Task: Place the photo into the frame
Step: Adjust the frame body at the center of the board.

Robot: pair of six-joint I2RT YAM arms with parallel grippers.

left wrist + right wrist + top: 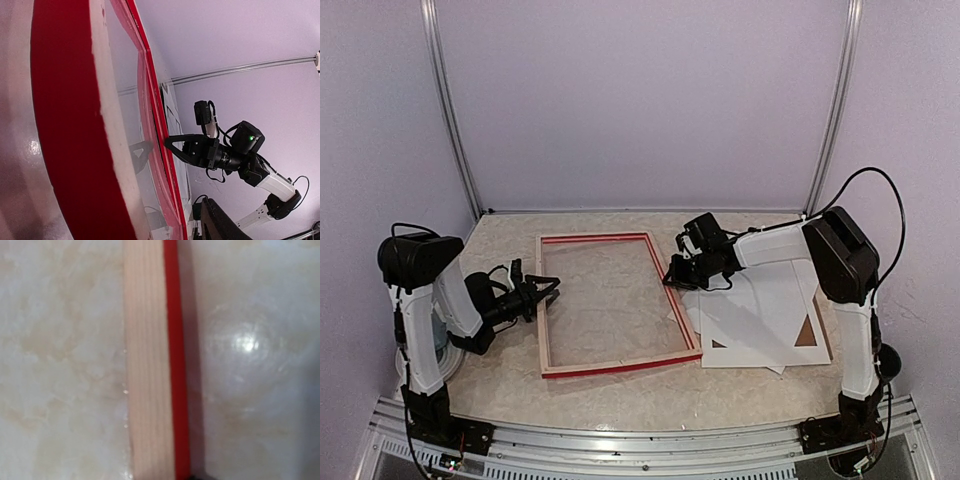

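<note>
- The left jaws stand parted at the left rail of the frame (620,363), which lies between them. Whether the tips touch the rail cannot be told.
- The left wrist view shows the rail's glossy red side hard against those jaws, with a pale strip along its edge.
- The right jaws are drawn narrow on the frame's opposite rail, pinching it. In their own wrist view the pale wood strip and its red edge run directly beneath them.
- The frame lies between the two sets of jaws, its left side held up off the bench, pale wood back upward, and the clear pane (605,300) shows the bench through it.
- The photo (765,310) lies outside the frame, just behind the right jaws under that arm. It appears to be the tilted sheet, blank white side up.
- On top of it sits a white mat (750,358), and the brown hardboard panel (808,335) shows as small triangles.
</note>
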